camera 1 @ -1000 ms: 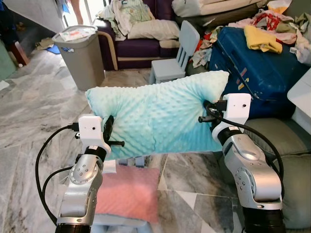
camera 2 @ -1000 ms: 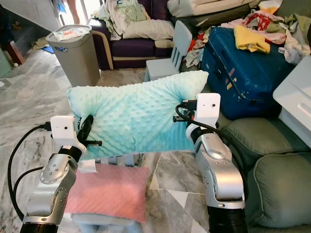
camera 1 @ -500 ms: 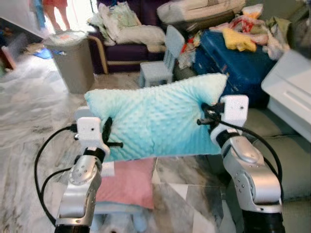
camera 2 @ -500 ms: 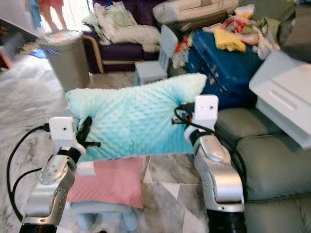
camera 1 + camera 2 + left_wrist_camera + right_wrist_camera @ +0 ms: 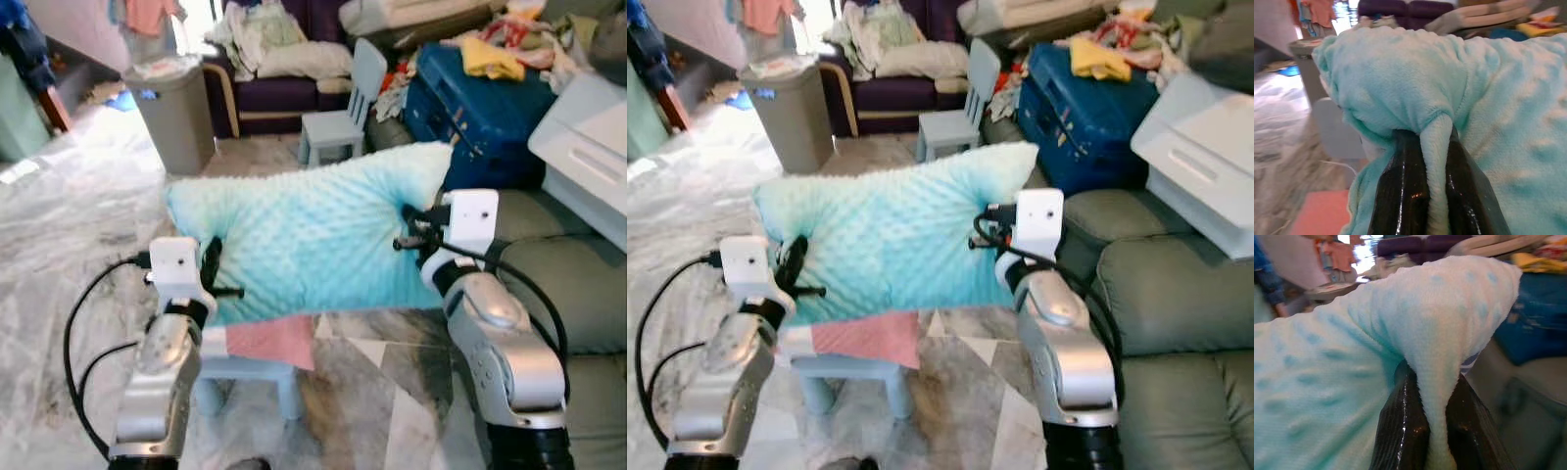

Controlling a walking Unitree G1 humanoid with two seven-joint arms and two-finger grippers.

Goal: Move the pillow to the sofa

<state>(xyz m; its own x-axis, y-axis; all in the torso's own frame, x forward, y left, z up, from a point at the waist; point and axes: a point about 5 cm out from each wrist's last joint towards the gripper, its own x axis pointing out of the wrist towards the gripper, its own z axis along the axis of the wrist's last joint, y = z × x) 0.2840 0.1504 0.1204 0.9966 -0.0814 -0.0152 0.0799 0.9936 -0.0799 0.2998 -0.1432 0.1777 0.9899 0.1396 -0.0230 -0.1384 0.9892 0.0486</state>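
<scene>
A mint-green dotted pillow (image 5: 313, 230) hangs in the air in front of me, stretched between both arms. My left gripper (image 5: 210, 262) is shut on its left edge, and the left wrist view shows a fold of pillow fabric (image 5: 1436, 161) pinched between the black fingers (image 5: 1403, 191). My right gripper (image 5: 411, 235) is shut on the right edge, with fabric (image 5: 1435, 396) clamped between its fingers (image 5: 1400, 431). A grey-green sofa (image 5: 1176, 323) lies to my right, close to the right arm.
A pink pillow (image 5: 274, 340) rests on a small light-blue stool (image 5: 250, 377) below the held pillow. Ahead stand a grey laundry bin (image 5: 178, 108), a small blue chair (image 5: 343, 113), a blue suitcase (image 5: 480, 103) and a purple couch (image 5: 274, 88) heaped with clothes. A white box (image 5: 1205, 157) sits on the sofa.
The camera has shifted, bringing more of the grey-green sofa and the stool into view. Both grippers keep their hold on the pillow, which stays at the same height between them.
</scene>
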